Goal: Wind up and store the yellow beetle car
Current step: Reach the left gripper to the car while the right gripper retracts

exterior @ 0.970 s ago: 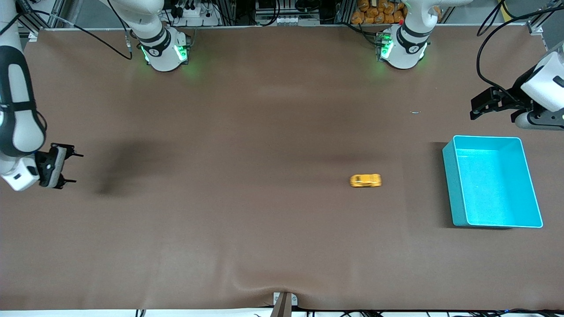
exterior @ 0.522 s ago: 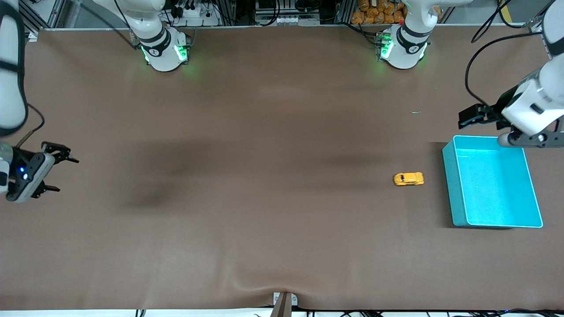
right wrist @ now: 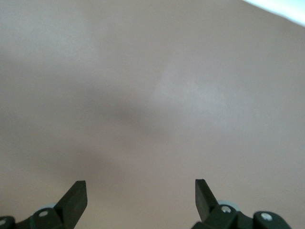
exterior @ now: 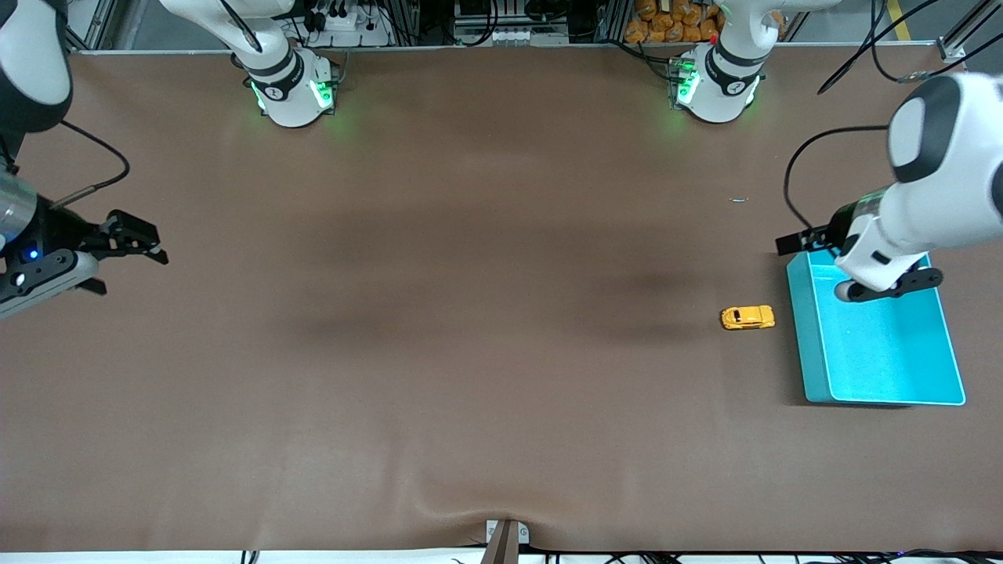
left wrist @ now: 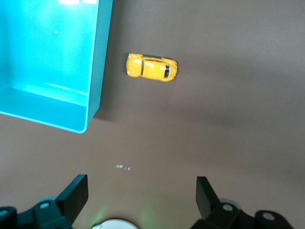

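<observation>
Rolled beside bin (exterior: pixel 807 345): yellow beetle car (exterior: pixel 747 317), dark windows | hands spread, empty

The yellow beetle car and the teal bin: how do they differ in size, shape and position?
The yellow beetle car is tiny and rounded; the teal bin is far larger and box-shaped. The car is a closed body; the bin is open-topped and holds nothing. The car sits beside the bin, apart from it, toward the right arm's end. Both rest on the table.
</observation>
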`<act>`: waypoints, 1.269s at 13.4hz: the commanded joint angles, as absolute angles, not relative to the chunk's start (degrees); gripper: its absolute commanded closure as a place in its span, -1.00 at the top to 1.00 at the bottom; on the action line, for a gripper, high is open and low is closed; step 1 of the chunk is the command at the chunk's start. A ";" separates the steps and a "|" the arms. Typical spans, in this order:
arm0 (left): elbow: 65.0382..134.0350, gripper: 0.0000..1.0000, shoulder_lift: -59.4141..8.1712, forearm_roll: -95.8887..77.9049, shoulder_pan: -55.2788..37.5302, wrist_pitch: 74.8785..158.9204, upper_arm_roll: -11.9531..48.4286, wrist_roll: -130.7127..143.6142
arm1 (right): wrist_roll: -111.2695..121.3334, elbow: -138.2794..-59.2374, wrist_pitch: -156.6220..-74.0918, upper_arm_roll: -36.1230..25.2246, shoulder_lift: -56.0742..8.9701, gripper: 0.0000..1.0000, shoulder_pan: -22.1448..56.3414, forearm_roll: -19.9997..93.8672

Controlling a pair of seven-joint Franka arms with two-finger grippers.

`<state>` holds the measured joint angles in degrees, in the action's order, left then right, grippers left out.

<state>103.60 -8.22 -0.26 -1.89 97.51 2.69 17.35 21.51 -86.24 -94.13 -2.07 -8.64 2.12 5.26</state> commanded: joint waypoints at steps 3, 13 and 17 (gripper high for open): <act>113.89 1.00 -5.97 -1.58 -1.49 109.92 2.81 27.75 | 10.11 -84.28 -87.89 -2.90 -5.20 1.00 3.34 3.60; 116.98 1.00 -15.02 -1.58 -0.79 125.41 2.81 60.27 | 2.73 -94.31 -92.29 -3.69 3.78 1.00 1.15 3.78; 122.33 1.00 -15.90 -1.67 -0.27 134.45 2.81 69.14 | 2.55 -92.30 -91.85 -3.78 3.52 1.00 0.97 3.60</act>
